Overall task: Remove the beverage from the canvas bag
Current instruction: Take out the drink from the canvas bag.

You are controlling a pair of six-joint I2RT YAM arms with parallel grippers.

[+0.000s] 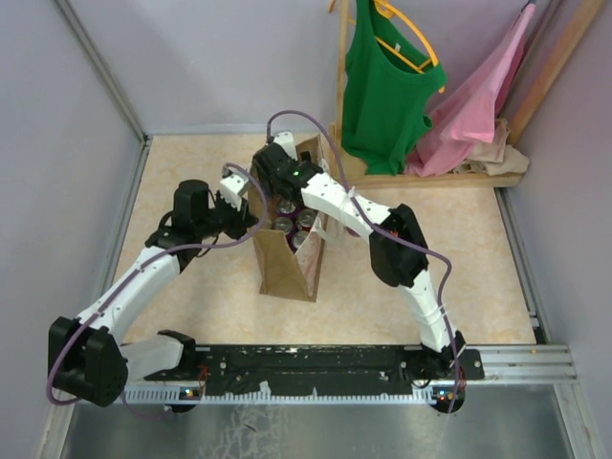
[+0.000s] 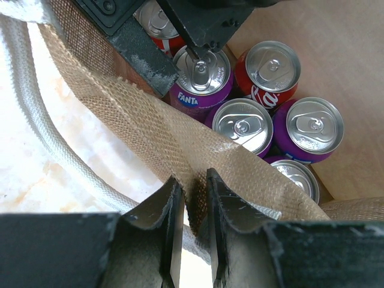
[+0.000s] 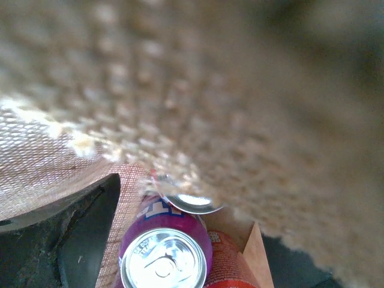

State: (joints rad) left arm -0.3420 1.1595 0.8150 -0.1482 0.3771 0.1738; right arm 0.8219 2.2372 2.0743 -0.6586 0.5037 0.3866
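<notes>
Cans (image 2: 243, 126) stand close together down inside the canvas bag (image 1: 287, 268), which stands upright between the two arms. The left gripper (image 2: 191, 191) is almost closed. It pinches the rough top edge of the bag between its two fingers (image 2: 161, 219). A pale strap handle (image 2: 36, 120) hangs outside the bag, off to the left of those fingers. Just past the fingers, inside the bag, are the shiny can tops.

The right gripper (image 1: 285, 191) is down in the open mouth of the bag. One of its dark fingers lies along the side of a purple Fanta can (image 2: 201, 78), and the hand's black body hangs over that can's top. The hand is nearly wide open and does not have hold of the can. A red Coca-Cola can (image 2: 268, 75) stands right beside the Fanta can, on the side away from that finger. A second purple can (image 2: 312, 129) sits nearer the left gripper. From the right wrist the bag cloth is a big blur, with a purple can just below it.
</notes>
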